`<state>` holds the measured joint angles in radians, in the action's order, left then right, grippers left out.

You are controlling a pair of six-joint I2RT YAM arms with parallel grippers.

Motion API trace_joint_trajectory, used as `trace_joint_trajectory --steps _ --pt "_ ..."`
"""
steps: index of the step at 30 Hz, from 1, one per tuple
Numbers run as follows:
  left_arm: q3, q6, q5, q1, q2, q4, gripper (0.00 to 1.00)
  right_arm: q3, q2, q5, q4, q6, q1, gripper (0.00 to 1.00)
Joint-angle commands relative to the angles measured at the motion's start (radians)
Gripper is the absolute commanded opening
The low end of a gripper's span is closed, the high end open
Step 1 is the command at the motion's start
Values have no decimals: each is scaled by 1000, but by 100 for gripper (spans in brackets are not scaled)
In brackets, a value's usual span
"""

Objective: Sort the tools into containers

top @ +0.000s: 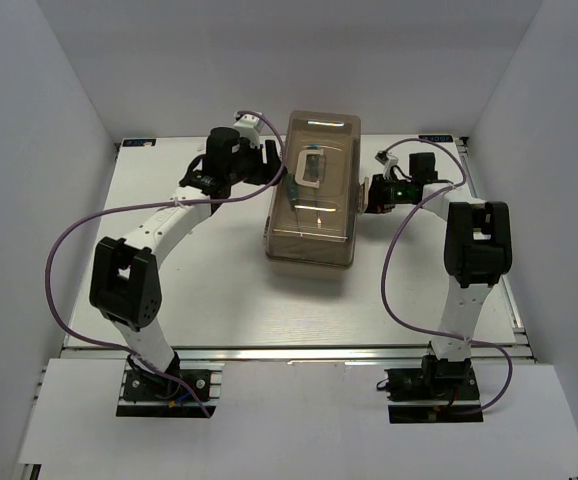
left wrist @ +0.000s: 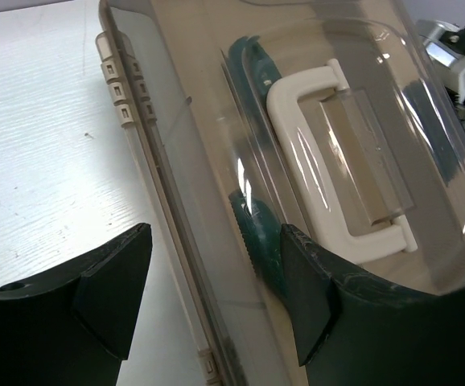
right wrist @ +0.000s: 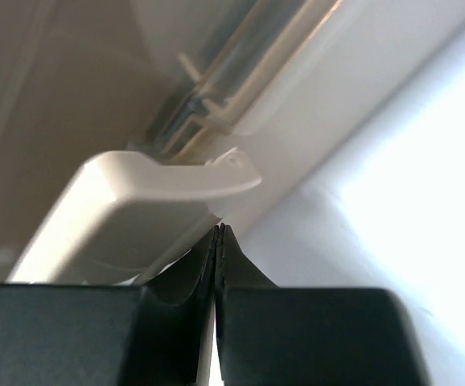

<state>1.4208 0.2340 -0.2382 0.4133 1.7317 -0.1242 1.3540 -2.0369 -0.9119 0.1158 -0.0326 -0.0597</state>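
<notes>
The beige toolbox lies closed in the middle of the table, with its translucent brownish lid and white handle on top. A green screwdriver handle shows through the lid; at least one other tool shows too. My left gripper is open at the box's left side, its jaws straddling the lid's edge, one finger over the table, the other over the lid. My right gripper is shut and empty at the box's right side, its tips right under the beige latch.
White walls enclose the table on the left, back and right. Beige hinge tabs run along the box's left side. Purple cables loop beside both arms.
</notes>
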Motion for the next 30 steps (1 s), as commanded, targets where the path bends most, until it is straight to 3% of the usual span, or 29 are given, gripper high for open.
trace_joint_trajectory --steps 1,15,24,30 --pt "-19 2 -208 108 83 -150 75 95 69 66 129 -153 -91 0" --pt "59 1 -220 151 167 -164 75 111 138 573 209 -283 -284 0" --pt "63 2 -219 153 167 -164 75 180 50 630 321 -319 -292 0" --pt "67 7 -219 153 170 -163 75 149 52 552 317 -303 -292 0"
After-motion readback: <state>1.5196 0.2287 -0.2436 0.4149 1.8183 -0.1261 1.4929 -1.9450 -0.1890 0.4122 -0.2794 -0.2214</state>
